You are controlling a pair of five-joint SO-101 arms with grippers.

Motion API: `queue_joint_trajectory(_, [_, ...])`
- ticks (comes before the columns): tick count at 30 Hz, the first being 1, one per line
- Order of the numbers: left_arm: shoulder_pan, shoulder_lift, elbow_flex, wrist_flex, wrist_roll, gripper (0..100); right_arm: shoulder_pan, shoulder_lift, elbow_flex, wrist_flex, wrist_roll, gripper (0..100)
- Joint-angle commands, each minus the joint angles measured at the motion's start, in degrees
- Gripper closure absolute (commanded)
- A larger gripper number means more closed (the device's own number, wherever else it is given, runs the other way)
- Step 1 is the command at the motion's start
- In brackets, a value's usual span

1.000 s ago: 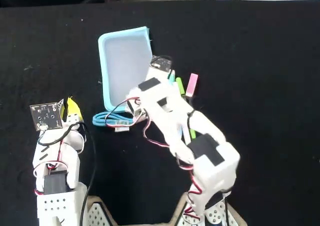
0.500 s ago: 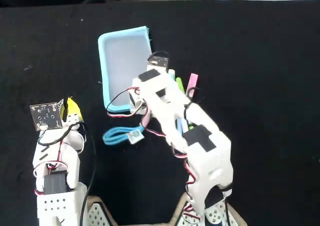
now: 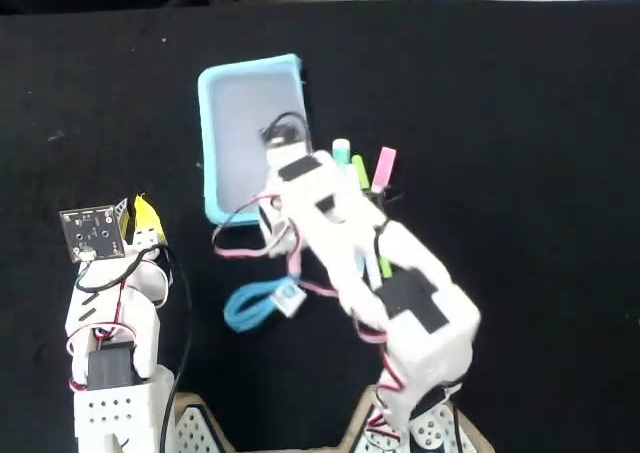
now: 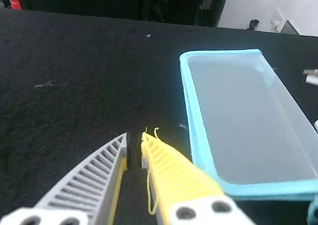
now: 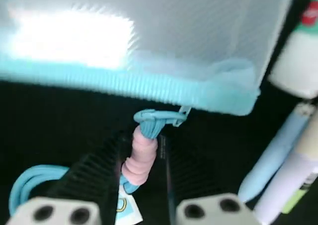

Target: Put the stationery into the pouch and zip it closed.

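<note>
Clamping the pink-and-blue zip pull cord (image 5: 141, 158) at the corner of the pale blue translucent pouch (image 3: 245, 123), the right tool (image 5: 140, 143) may drag that unheld pouch onto the coloured pens (image 3: 360, 173) just beside it.

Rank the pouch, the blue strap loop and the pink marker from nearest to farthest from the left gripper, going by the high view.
1. pouch: nearest; its closest corner lies just beside the left gripper.
2. blue strap loop: farther off, in front of the pouch, toward the table's near edge.
3. pink marker: farthest, on the pouch's far side.
</note>
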Motion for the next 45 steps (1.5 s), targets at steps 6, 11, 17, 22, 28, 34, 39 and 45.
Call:
queue_joint_trajectory(6, [0.3,-0.4,1.3,-0.8,-0.5,94,-2.0,-22.0,13.5,-1.5,15.8,98.8])
queue_joint_trajectory(11, [0.4,-0.4,1.3,-0.8,-0.5,94,-1.7,-31.5,21.2,-2.1,19.6,98.6])
queue_joint_trajectory(17, [0.8,-0.4,1.3,-1.1,-0.5,94,-1.9,-29.8,31.4,-13.5,28.9,93.3])
queue_joint_trajectory(22, [0.8,-0.4,1.3,-1.1,-0.5,94,-1.8,-24.7,30.5,-13.5,28.8,82.8])
queue_joint_trajectory(28, [0.8,-0.4,1.3,-0.9,-0.5,94,-1.9,-22.3,20.6,-8.7,19.2,82.8])
queue_joint_trajectory(34, [0.8,-0.4,1.3,-1.1,-0.5,94,-1.7,-19.4,17.1,-7.2,17.0,82.8])
queue_joint_trajectory(39, [0.8,-0.4,1.3,-1.1,-0.5,94,0.4,-14.4,16.3,-7.4,19.7,82.8])
queue_joint_trajectory(45, [0.8,-0.4,1.3,-1.2,-0.5,94,4.2,-13.7,15.6,-9.9,19.7,97.8])
